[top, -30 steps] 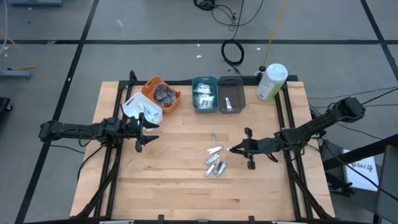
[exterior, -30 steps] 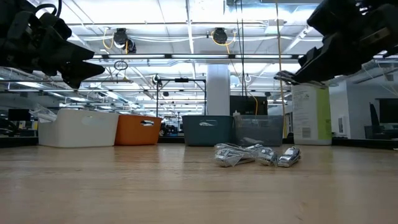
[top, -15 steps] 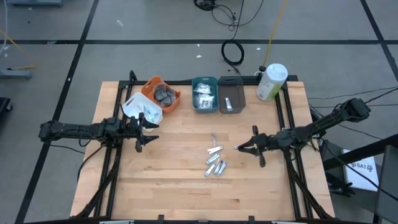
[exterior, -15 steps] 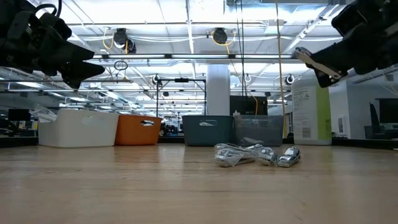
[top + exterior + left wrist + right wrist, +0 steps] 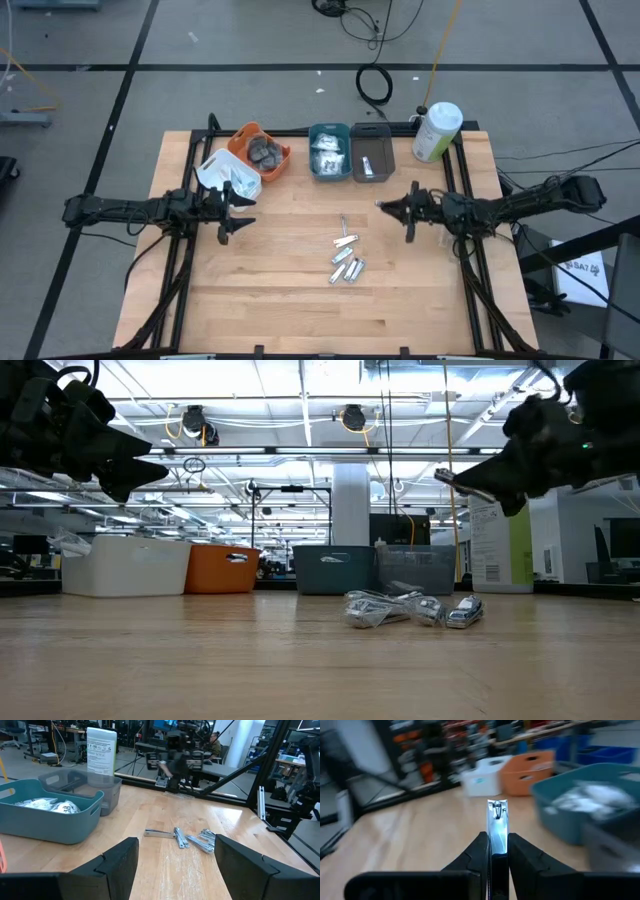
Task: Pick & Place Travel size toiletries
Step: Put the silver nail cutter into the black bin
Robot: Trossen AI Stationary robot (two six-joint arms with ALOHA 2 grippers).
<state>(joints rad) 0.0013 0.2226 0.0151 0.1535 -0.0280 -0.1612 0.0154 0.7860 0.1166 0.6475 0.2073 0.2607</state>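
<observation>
Pale wooden tabletop (image 5: 290, 290) carried four small bins along its far edge, with the left gripper (image 5: 228, 210) spread wide and empty near the white one. Loose silver metal pieces (image 5: 346, 262) lay mid-table, and the right gripper (image 5: 392, 206), raised before the grey bin (image 5: 371, 160), pinched one narrow silver piece (image 5: 497, 825) tightly between its fingers.

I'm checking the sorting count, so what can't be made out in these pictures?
- Orange bin, low view: its wall hides the contents.
- Silver pile, high view: too small to count.
- Grey bin, right wrist view: blurred and cut by the edge.
</observation>
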